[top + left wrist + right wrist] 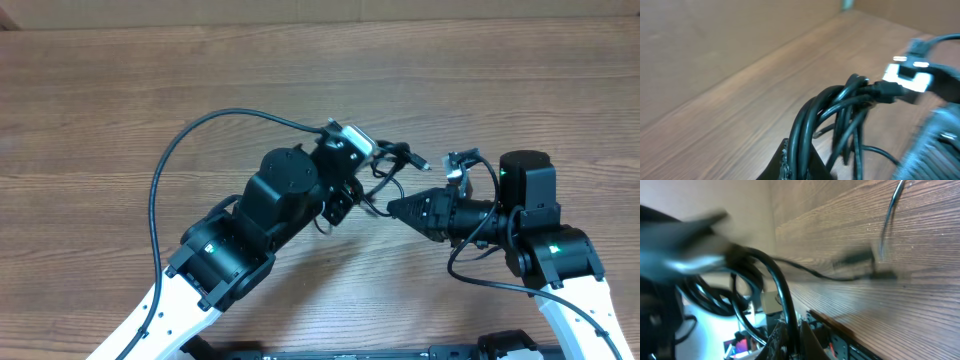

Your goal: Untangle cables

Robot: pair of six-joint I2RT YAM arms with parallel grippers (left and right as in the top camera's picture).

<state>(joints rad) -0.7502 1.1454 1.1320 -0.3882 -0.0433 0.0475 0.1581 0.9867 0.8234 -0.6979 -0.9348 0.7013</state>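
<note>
left claw [801, 167] clenched on cables [840, 100] | right claw [790, 341] clenched, apparently on them too; blurred

no readable txt, labels or nos., none on cables [850, 100], wrist views blurred

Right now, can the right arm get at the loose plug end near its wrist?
Probably not without letting go: the right arm's jaws look shut on the cables. The plug end itself sits close, nothing between.

The table [100, 80] is brown wood, its long grain running left to right. Near the middle, one plug end [856, 259] of the cables [837, 102] is well above its top, not touching it.
</note>
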